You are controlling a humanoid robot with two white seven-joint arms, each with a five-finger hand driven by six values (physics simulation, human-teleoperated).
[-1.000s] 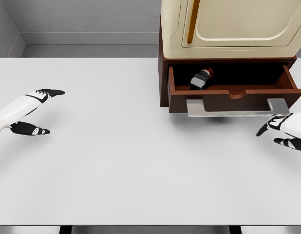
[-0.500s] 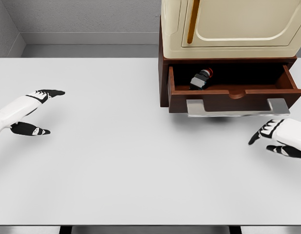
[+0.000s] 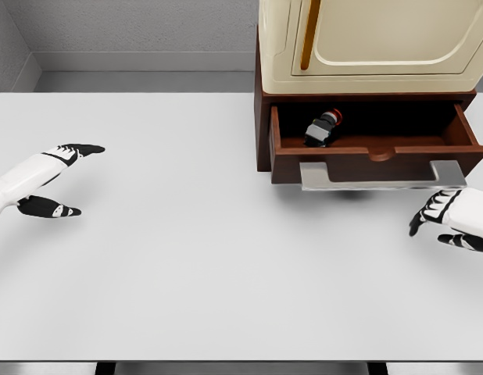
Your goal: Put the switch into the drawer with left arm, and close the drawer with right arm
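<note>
My left hand sits far out at the left side of the counter, fingers spread and grasping nothing, thumb hanging apart below the rest. I judge it is parked there because its share of the job looks finished, and out here it leaves the middle of the counter free for the other arm.

Moving right, the drawer stands pulled out from the brown cabinet under the cream appliance. The switch lies inside it, left of the middle, tipped on its side with the red cap up toward the back wall. It rests below the rim, so I judge nothing should catch when the front goes in.

The flat metal handle juts out along the bottom of the drawer front, toward me.

My right hand is at the right edge, near the handle's right end but below it and not touching. Its fingers are loosely open, holding nothing, tips pointing left. I read that as a pushing posture: closing needs a shove on the front, not a grip.
</note>
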